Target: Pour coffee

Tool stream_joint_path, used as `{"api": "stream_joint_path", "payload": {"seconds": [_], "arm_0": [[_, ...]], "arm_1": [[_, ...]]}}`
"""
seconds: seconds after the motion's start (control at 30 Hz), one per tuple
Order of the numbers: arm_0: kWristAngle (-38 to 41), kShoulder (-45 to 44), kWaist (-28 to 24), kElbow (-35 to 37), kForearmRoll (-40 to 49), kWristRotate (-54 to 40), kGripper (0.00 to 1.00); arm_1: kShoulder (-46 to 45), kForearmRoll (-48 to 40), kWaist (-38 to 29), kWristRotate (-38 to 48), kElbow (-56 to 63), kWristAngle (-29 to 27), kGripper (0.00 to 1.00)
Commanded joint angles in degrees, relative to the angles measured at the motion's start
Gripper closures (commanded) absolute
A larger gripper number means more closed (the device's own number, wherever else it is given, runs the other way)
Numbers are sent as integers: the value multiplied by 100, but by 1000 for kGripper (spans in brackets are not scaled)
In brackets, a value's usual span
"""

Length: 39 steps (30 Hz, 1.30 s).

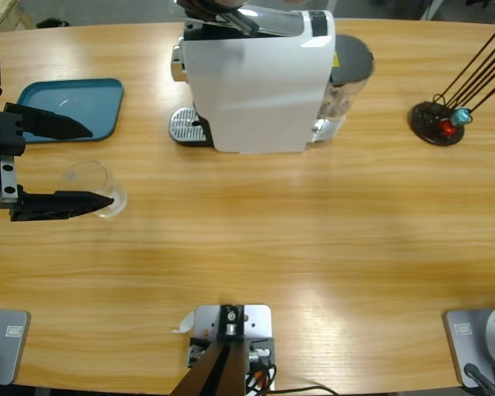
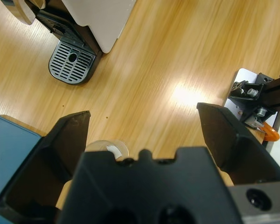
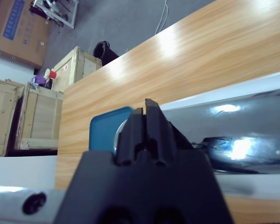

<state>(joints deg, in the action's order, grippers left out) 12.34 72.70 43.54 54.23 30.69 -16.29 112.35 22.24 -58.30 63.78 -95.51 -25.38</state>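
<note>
The left fingers (image 1: pixel 101 165) gape wide above a clear glass (image 1: pixel 93 187) at nine o'clock on the table (image 1: pixel 313 247); the glass looks empty. The right fingers (image 3: pixel 147 122) are pressed together atop the coffee machine (image 1: pixel 256 82).

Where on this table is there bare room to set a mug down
The widest bare wood runs across the middle, in front of the white coffee machine, and right toward the capsule stand. The left end is crowded: the blue tray, the clear glass and the open left hand above that glass. The drip grate is also bare.
</note>
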Motion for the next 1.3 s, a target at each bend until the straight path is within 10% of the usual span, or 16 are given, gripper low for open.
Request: {"api": "stream_joint_path", "payload": {"seconds": [0.03,0.63,0.77,0.8,0.83,0.9,1.3], "arm_0": [[-276,94,52,-151,-72,38,0],[-442,89,-118,-241,-304,337,0],[-442,104,-118,-255,-304,353,0],[-442,96,-118,-258,-302,365,0],[-442,80,-118,-264,-300,374,0],[-469,20,-118,-269,-297,381,0],[-1067,-803,-197,-1000,-283,868,31]], "arm_1": [[1189,202,-226,152,939,86,1000],[1526,202,-235,454,1043,392,1000],[932,230,-235,-1052,967,-111,978],[670,258,-235,-1487,885,-210,458],[405,343,-235,-1887,751,-266,166],[-108,599,-235,-2859,436,-250,10],[-2253,1598,-235,-4724,596,1001,0]]}}
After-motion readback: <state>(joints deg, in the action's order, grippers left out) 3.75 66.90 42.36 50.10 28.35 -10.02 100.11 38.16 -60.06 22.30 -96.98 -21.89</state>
